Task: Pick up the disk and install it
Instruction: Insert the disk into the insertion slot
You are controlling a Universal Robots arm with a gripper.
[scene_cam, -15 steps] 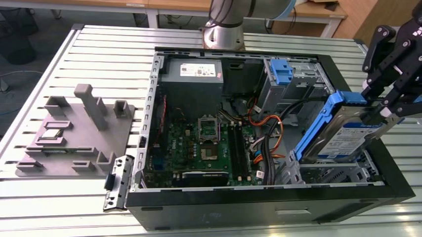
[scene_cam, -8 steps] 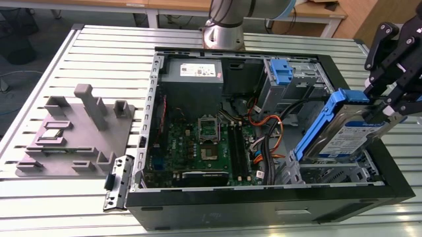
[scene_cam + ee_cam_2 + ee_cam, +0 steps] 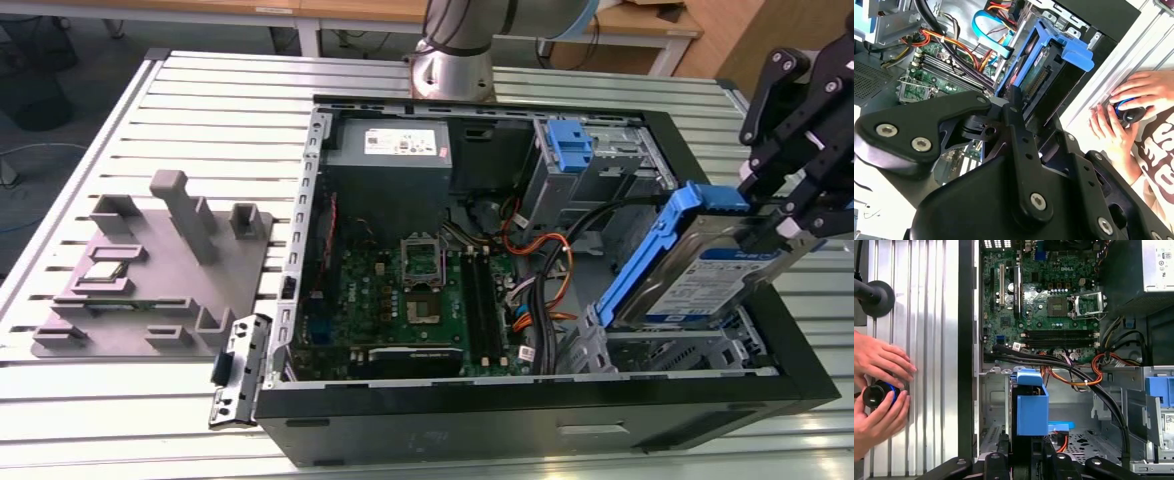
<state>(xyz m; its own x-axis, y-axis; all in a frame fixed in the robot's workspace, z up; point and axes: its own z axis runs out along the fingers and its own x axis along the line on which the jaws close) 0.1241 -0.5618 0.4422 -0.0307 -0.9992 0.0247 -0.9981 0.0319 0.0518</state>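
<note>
Item: disk (image 3: 694,280), tilted above bay (image 3: 674,350), pinched at its upper end by your pincer (image 3: 774,228). Step: install, seemingly. Seating demands rails aligned with bay.

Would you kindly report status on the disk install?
End effector shut on silver hard drive with blue rails. Drive tilted above metal bay. Black and orange cables alongside.

Robotics lab or workshop. My arm's base (image 3: 451,60) stands on a worktop (image 3: 200,100) of slotted aluminium rails, which carries an open computer case (image 3: 534,420) and a grey fixture plate (image 3: 160,260). Wooden desks (image 3: 360,12) stand behind. A person's hands (image 3: 881,360) hold a black knob (image 3: 875,394) at the worktop's edge.
</note>
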